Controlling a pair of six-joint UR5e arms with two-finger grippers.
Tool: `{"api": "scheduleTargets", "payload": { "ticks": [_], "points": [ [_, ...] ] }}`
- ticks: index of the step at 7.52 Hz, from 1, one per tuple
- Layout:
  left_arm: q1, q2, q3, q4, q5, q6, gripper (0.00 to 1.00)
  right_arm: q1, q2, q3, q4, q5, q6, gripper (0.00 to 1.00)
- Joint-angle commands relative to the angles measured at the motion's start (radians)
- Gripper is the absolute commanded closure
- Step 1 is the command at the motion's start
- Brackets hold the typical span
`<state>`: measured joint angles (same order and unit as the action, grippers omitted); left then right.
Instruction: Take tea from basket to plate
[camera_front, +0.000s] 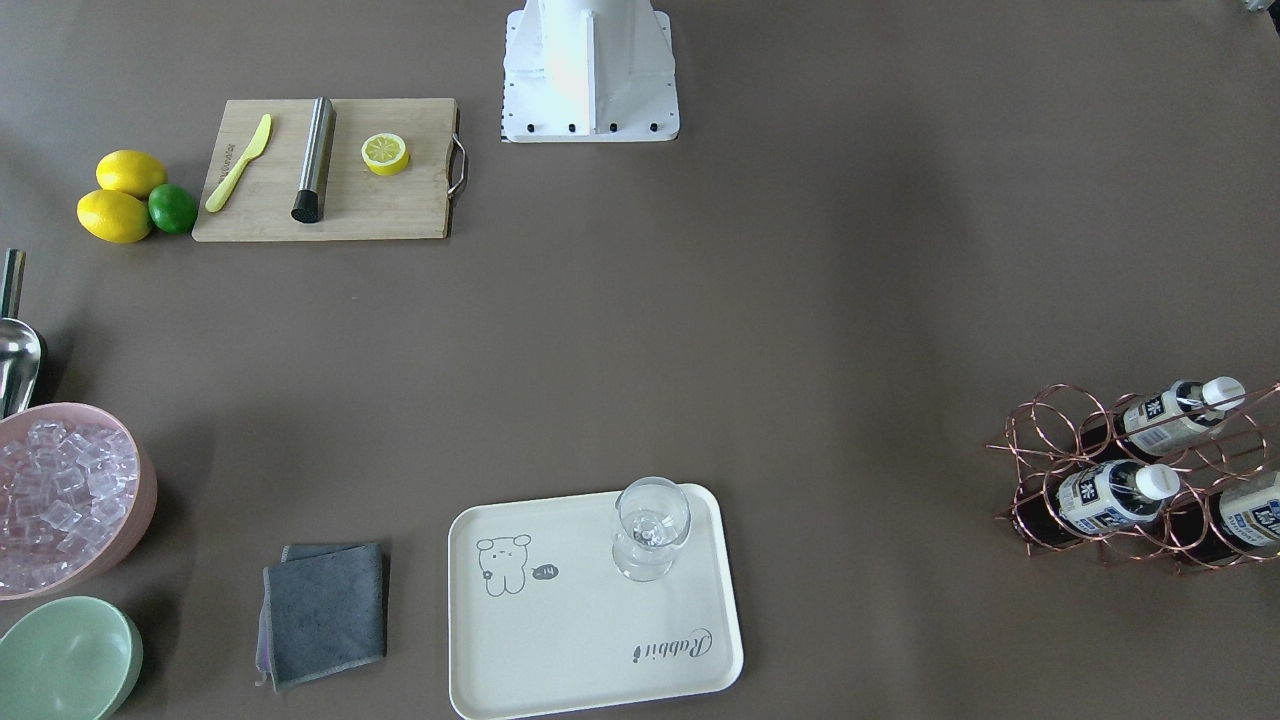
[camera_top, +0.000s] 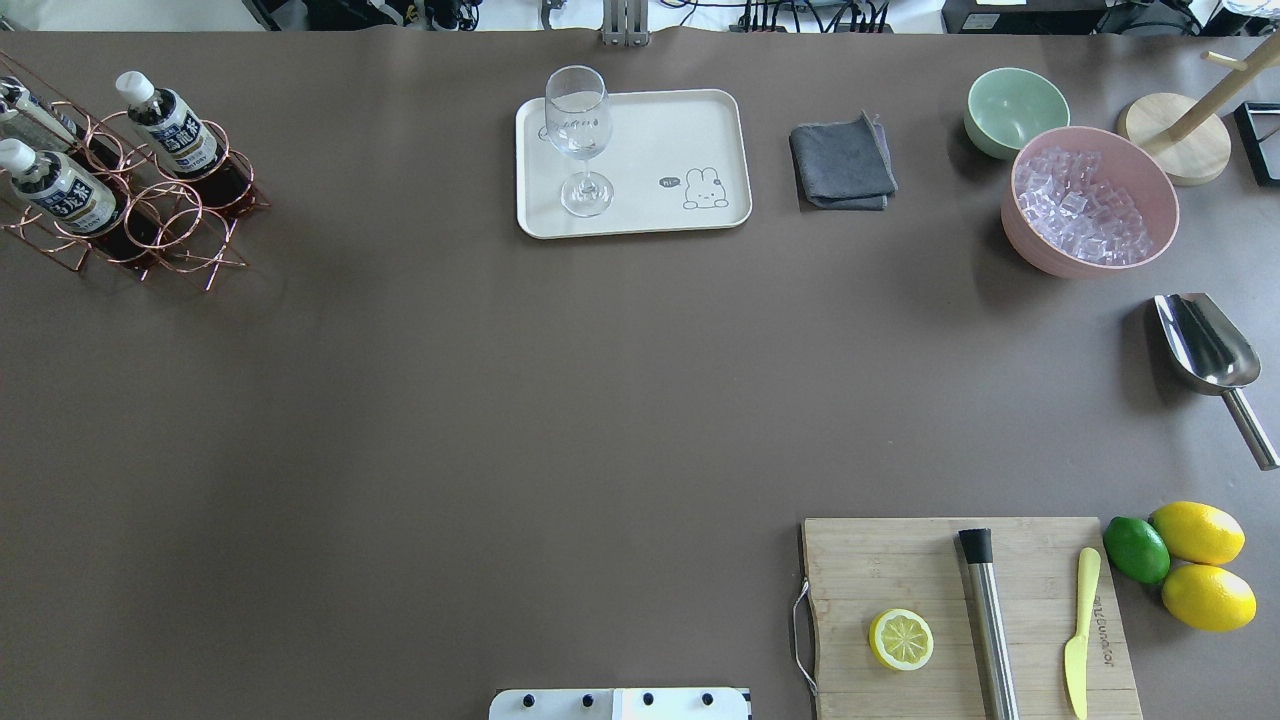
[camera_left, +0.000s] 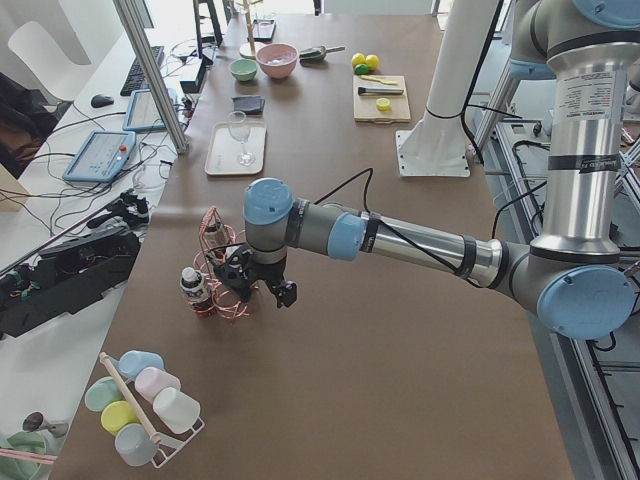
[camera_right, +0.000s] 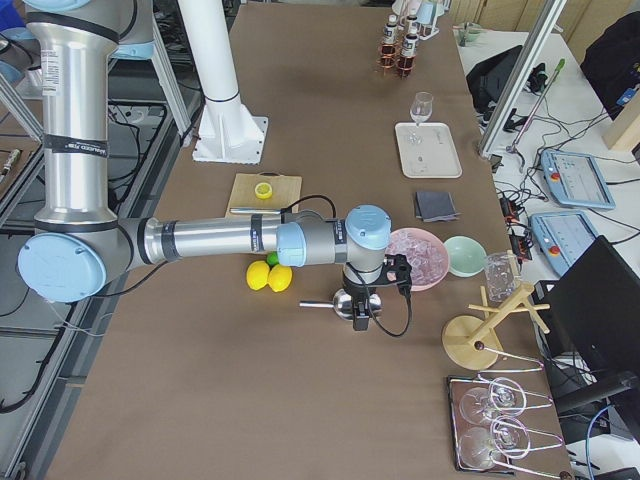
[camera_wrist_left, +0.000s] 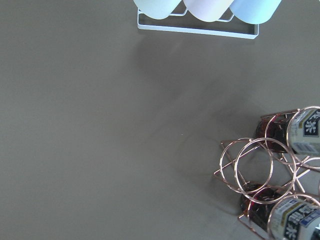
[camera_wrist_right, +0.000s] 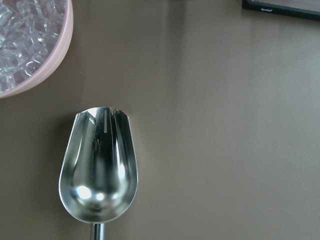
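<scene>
**Containers and contents.** The copper wire basket (camera_front: 1060, 440) stands near the table's end on the robot's left. It holds all three tea bottles (camera_front: 1108, 497), each in its own ring, well apart from the cream plate (camera_front: 580, 610). The plate carries only a clear glass (camera_front: 650, 525), upright near one corner. The pink bowl (camera_front: 146, 470) is filled with ice cubes (camera_front: 60, 490), and the steel scoop (camera_wrist_right: 98, 170) lies just beside it.

**Obscured detail.** One bottle is cut off by the front view's edge, and the scoop's handle leaves the wrist frame. The left gripper (camera_left: 262, 292) hangs apparently just beside the basket, and the right gripper (camera_right: 360, 312) hangs over the scoop. Only the side cameras show them; the left one is spread open, but whether the right one is spread or closed cannot be told.
</scene>
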<state>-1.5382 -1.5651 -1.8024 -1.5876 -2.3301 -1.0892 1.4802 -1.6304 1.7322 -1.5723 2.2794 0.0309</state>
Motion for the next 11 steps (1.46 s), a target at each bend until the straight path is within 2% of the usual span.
{"api": "scheduleTargets", "payload": {
  "ticks": [1,2,3,5,6,7,9,11],
  "points": [
    [0.004,-0.19,0.023,0.256,0.008,-0.12,0.01,0.0,-0.002,0.0,0.0,0.002,0.0,0.0],
    [0.003,-0.342,0.129,0.379,0.008,-0.121,0.01,0.0,-0.002,0.0,0.0,0.005,0.001,0.0],
    [0.003,-0.46,0.247,0.403,0.008,-0.124,0.01,0.0,-0.002,0.0,0.0,0.006,0.0,0.0],
    [-0.02,-0.477,0.219,0.457,0.003,-0.132,0.01,0.0,-0.002,0.0,0.0,0.006,0.001,0.0],
    [-0.017,-0.475,0.151,0.506,0.012,-0.202,0.01,0.0,-0.002,0.0,0.0,0.006,0.001,0.0],
    [-0.02,-0.498,0.147,0.533,0.011,-0.208,0.01,0.0,-0.002,0.0,0.0,0.006,0.001,0.0],
    [-0.014,-0.552,0.202,0.568,0.009,-0.239,0.01,0.0,-0.002,-0.002,0.0,0.003,0.0,0.0],
    [-0.014,-0.567,0.293,0.506,0.008,-0.276,0.01,0.0,-0.003,-0.003,0.0,0.0,0.0,0.0]
  ]
}}
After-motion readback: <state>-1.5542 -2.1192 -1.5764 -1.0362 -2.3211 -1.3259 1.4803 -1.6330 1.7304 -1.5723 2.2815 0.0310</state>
